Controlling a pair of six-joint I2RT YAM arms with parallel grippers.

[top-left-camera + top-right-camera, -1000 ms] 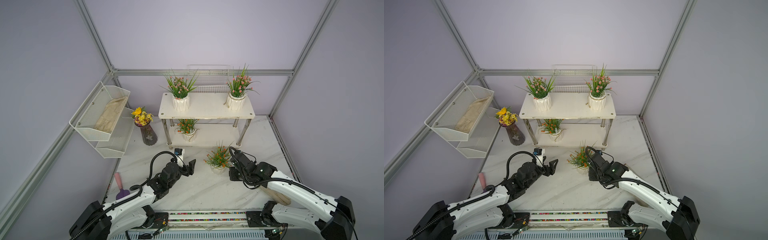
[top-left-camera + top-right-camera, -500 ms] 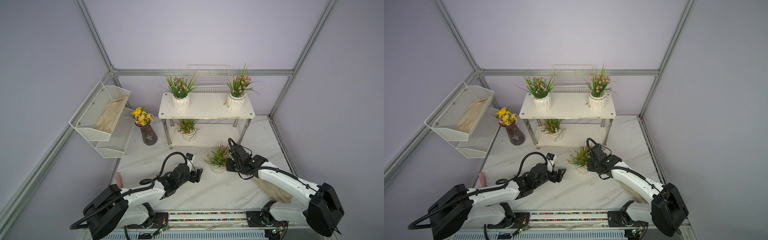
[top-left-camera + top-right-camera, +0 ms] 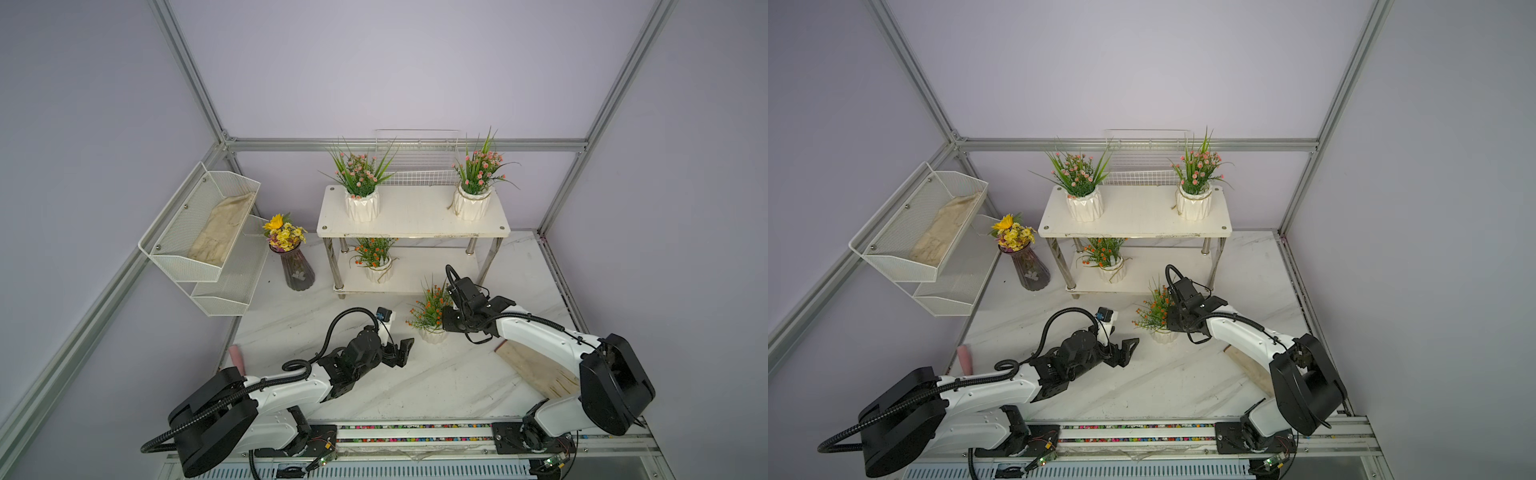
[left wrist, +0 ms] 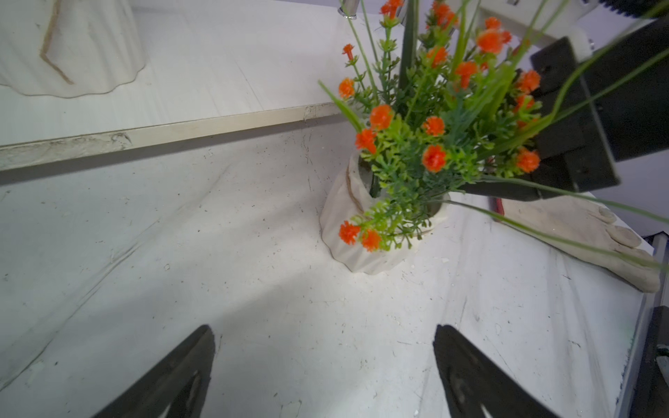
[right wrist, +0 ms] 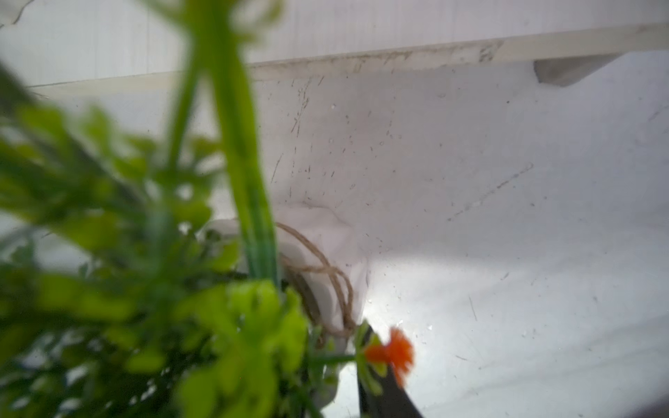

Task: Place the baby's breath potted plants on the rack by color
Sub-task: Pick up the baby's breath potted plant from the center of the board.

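1. White mesh wall baskets [image 3: 195,245] hang furthest left. A dark glass vase of yellow flowers [image 3: 297,272] stands on the table [image 3: 415,390] beside them. Both top views show these; neither wrist view does.
2. The rack [image 3: 415,216] carries the left pink plant [image 3: 360,195] and the right pink plant [image 3: 471,193] at the ends of its upper board. The shelved orange plant [image 3: 376,264] sits at the left of the lower board.
3. The left fingers [image 4: 195,362] hang low over the table, spread wide with nothing between them (the left wrist view makes this plain).
4. The loose orange plant [image 4: 362,231] has its pot on the table, just in front of the rack's lower board.
5. The right fingers [image 4: 506,190] reach into that plant's foliage. The top views show them at the right edge of the leaves. The left wrist view shows one black finger at the pot's rim, and the right wrist view shows one beside the twine-wrapped pot. I cannot tell whether they are clamped on it.
6. A pale work glove [image 4: 586,235] lies on the table beyond the pot; the left wrist and top left views show it clearly.
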